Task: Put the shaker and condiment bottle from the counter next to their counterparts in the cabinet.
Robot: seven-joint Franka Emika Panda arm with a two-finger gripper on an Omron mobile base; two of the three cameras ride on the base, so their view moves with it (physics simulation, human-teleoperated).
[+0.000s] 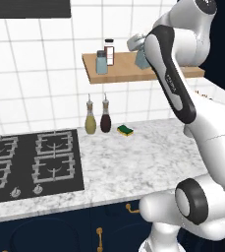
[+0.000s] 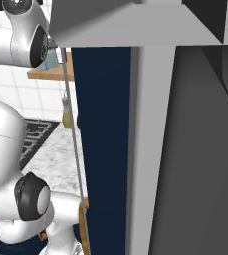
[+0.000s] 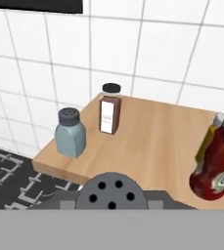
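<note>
Shaker (image 3: 111, 191) probably held over shelf (image 3: 147, 141), ketchup bottle (image 3: 215, 163) hand-view

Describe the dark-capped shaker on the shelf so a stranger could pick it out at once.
Find the wooden shelf on the white tiled wall above the counter. Near its left front corner stands a squat blue-grey shaker with a dark perforated cap. The brown jar behind it is taller and black-lidded, and the red bottle stands at the far right.
</note>
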